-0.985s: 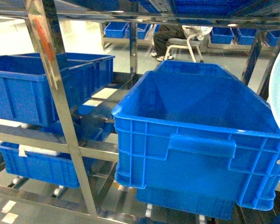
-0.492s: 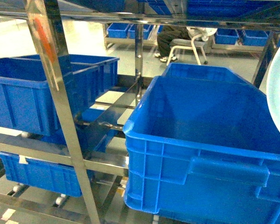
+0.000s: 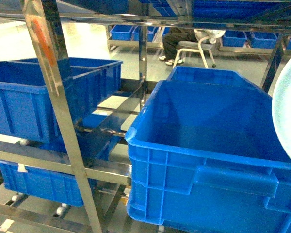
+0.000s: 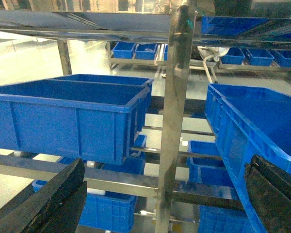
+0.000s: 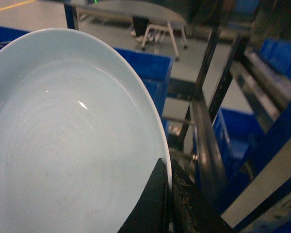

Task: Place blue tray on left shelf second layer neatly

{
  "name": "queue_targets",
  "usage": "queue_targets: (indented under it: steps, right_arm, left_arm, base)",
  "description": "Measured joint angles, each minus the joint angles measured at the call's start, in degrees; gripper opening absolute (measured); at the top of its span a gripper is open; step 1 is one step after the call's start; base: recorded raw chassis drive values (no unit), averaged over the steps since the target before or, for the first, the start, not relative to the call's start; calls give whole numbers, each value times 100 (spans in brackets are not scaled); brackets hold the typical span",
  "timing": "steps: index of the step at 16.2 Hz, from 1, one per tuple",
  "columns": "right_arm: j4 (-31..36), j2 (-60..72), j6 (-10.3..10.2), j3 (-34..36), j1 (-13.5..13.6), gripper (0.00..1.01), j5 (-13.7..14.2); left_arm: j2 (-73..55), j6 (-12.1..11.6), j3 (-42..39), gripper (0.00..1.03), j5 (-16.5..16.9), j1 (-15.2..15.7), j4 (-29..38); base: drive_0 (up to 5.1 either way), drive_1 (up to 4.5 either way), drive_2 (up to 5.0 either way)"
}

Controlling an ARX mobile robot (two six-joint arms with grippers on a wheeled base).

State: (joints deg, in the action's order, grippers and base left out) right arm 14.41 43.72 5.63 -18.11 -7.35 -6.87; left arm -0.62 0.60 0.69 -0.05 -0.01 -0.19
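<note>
Stainless-steel racking fills the foreground: the left shelf (image 3: pixel 63 126) shows as a shiny square post crossing horizontal rails, with dark-blue crates on its tiers. Nearest the head camera, a large dark-blue crate (image 3: pixel 208 160) sits on the rails to the right of that post, and a second crate (image 3: pixel 206 75) stands directly behind it. At the right edge of the head view a pale sliver of the blue tray (image 3: pixel 287 116) hangs in the air beside the big crate — held up, not resting on any tier. From the right wrist, the blue tray (image 5: pixel 68 141) is tilted on edge, its glossy hollow facing the camera, and the right gripper (image 5: pixel 169 204) has its two dark fingers (image 5: pixel 153 206) pinched together on the rim. The left gripper (image 4: pixel 160 194) is spread wide with nothing between its fingers (image 4: pixel 48 201). Left of the post, another dark-blue crate (image 3: pixel 24 97) sits on the same tier, with smaller crates (image 3: pixel 39 177) on the layer below. Farther back, across a bright floor, a seated person (image 3: pixel 177 41) on a white chair (image 3: pixel 196 48) sits before a low rack of blue bins (image 3: pixel 123 31).
</note>
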Motion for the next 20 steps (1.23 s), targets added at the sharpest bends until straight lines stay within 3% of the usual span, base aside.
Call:
queue_targets:
  steps: [2,4,6,10,13,16,18,20]
  right_arm:
    - [-354,505,-529,-260,-24,2,-203]
    - [-328,776,-798,-374,-15,2,-254]
    - [90,1698,-1434,-737,-20,2,-238]
    - [494,2970,-2236,-1121,72,2,-120]
    - [1224,3587,-2863,-1248,282,2,203]
    - [1825,4262,-3200,-1419,678,2,874]
    - [1908,4076,-3305,-1408,774,26,734]
    - [1187,2789,-3274,-999,518,52,227]
  left_arm:
    - [0,0,0,98,2,0,-2]
    - [0,0,0,98,2,0,-2]
    - [0,0,0,98,2,0,-2]
    - [0,0,0,98,2,0,-2]
    - [0,0,0,98,2,0,-2]
    - [0,0,0,98,2,0,-2]
    - [0,0,0,98,2,0,-2]
    - [0,0,0,98,0,0,-2]
  base:
    - [0,0,0]
    - [0,0,0]
    - [0,0,0]
    - [0,0,0]
    - [0,0,0]
    - [0,0,0]
    - [0,0,0]
    - [0,0,0]
